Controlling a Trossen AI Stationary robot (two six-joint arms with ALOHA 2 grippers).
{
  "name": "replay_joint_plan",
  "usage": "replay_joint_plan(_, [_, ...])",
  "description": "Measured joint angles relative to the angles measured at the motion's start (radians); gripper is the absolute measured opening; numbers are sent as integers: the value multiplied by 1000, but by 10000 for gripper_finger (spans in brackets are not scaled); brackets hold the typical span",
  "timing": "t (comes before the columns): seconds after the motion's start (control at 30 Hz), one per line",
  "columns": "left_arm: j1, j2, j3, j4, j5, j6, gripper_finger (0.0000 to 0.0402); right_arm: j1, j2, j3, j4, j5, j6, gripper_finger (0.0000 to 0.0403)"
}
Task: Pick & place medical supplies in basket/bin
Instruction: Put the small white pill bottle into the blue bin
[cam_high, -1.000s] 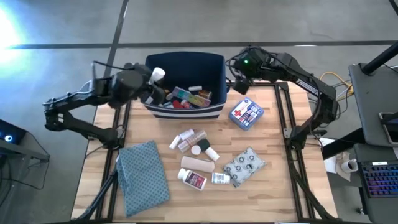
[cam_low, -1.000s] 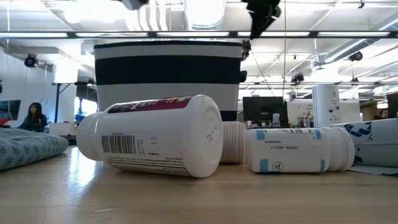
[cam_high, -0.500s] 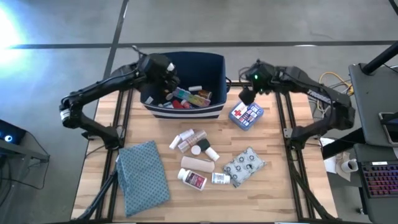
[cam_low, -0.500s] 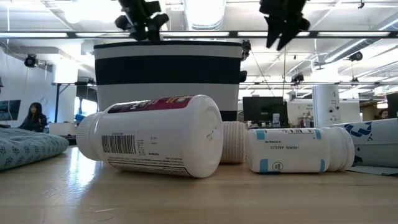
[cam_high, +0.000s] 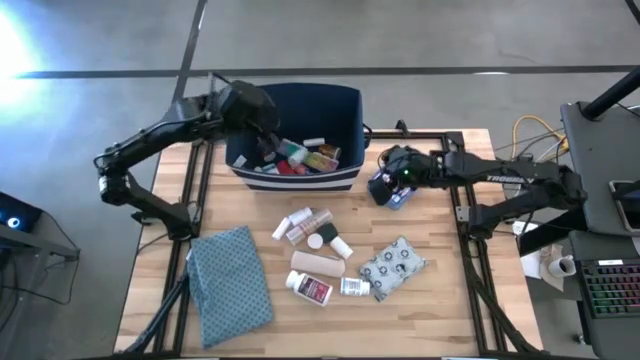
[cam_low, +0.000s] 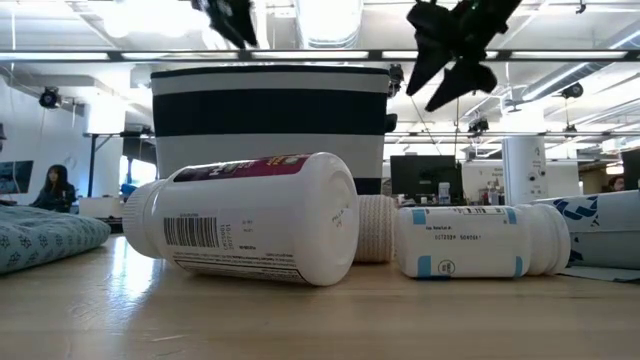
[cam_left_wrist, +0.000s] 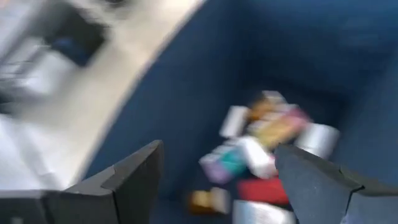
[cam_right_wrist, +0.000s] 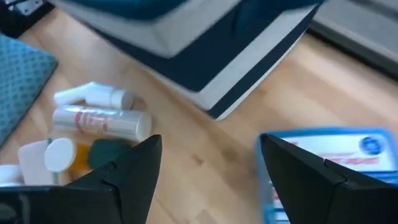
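Note:
My left gripper (cam_high: 262, 128) (cam_left_wrist: 217, 149) hovers open and empty over the left part of the navy striped bin (cam_high: 345, 100). Inside the bin lie the rainbow pill organizer (cam_high: 305, 155), a red tube and small bottles (cam_left_wrist: 249, 155). My right gripper (cam_high: 385, 180) (cam_right_wrist: 211, 140) is open above the left edge of the blue-white red-cross box (cam_right_wrist: 329, 162) (cam_high: 405, 192), which lies flat on the table right of the bin. It touches nothing. In the low view the right gripper (cam_low: 450, 60) hangs well above the table.
White pill bottles (cam_high: 310, 288) (cam_low: 250, 220), a tan bandage roll (cam_high: 318, 265), a white tube and bottle (cam_right_wrist: 102, 121) and the grey patterned pouch (cam_high: 392, 265) lie mid-table. The teal dotted cloth (cam_high: 230, 283) lies near left. Bare wood shows between the bin and the box.
The left gripper swung from beside the bin's left edge to over the bin; the white-capped bottle it carried no longer shows between its fingers. The right gripper came from past the bin's far right corner toward the near edge and down, over the red-cross box.

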Motion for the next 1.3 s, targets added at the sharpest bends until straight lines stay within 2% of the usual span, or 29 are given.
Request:
replay_joint_plan(0.17, [-138,-38,72,-123,127,-157,285,2,33,-63,49,-119,45,266])
replay_joint_plan(0.33, [-271,-85,38,-143,132,-323,285,4,103,-110,103,-241,68,266])
replay_joint_plan(0.5, [-357,-115,-56,-143,130,-486,285,31,215,-115,197,-363,67,259])
replay_joint_plan(0.77, [-446,-127,-258,-137,129,-765,285,132,427,-30,220,-367,68,249])
replay_joint_plan(0.9, [-514,-127,-318,-136,130,-847,286,200,513,10,216,-370,95,250])
replay_joint_plan(1.0, [-550,-128,-340,-135,129,-851,286,245,544,34,217,-345,154,253])
replay_joint_plan(1.2, [-578,-129,-365,-142,125,-803,286,286,584,93,222,-203,325,256])
replay_joint_plan(1.3, [-612,-134,-370,-167,125,-802,286,306,635,129,226,-164,414,256])
